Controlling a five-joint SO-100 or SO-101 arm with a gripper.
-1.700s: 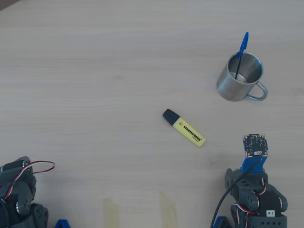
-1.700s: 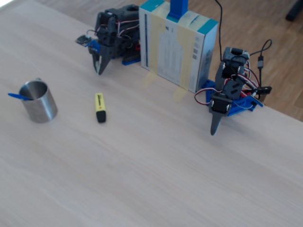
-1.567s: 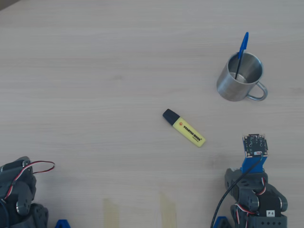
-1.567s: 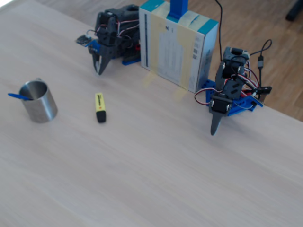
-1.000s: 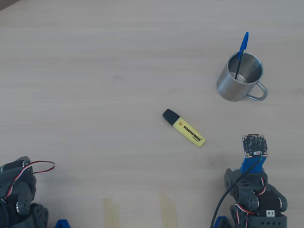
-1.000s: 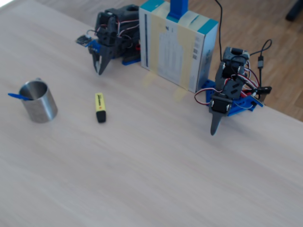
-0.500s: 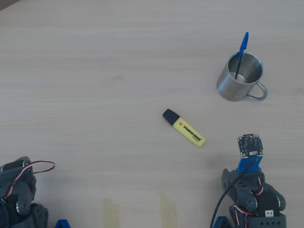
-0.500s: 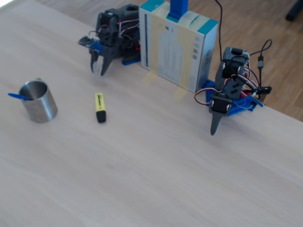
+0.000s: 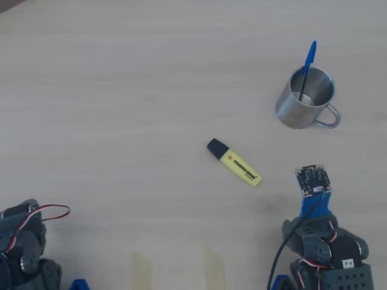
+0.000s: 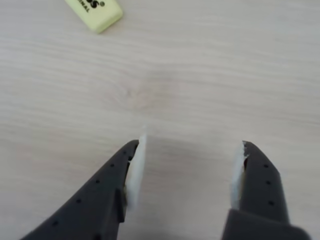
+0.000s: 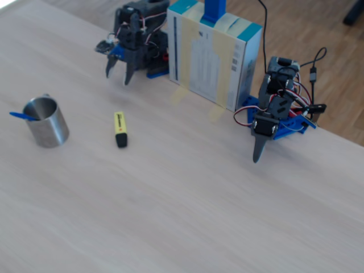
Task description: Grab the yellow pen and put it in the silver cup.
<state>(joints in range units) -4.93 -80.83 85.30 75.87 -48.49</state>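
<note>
The yellow pen (image 9: pixel 234 163), a chunky highlighter with a black cap, lies flat mid-table in the overhead view. It also shows in the fixed view (image 11: pixel 120 129), and its yellow end (image 10: pixel 97 12) is at the top left of the wrist view. The silver cup (image 9: pixel 307 96) stands upright at the right of the overhead view and at the left of the fixed view (image 11: pixel 46 122). My gripper (image 10: pixel 191 150) is open and empty above bare table, clear of the pen. In the fixed view it (image 11: pixel 117 77) hangs near the arm's base. In the overhead view its own body hides its fingers.
A thin blue ballpoint pen (image 9: pixel 307 69) leans inside the cup. A second arm (image 11: pixel 273 114) stands at the right of the fixed view, fingers pointing down; it shows at the overhead view's bottom left (image 9: pixel 21 241). A white and blue box (image 11: pixel 213 57) stands between the arms.
</note>
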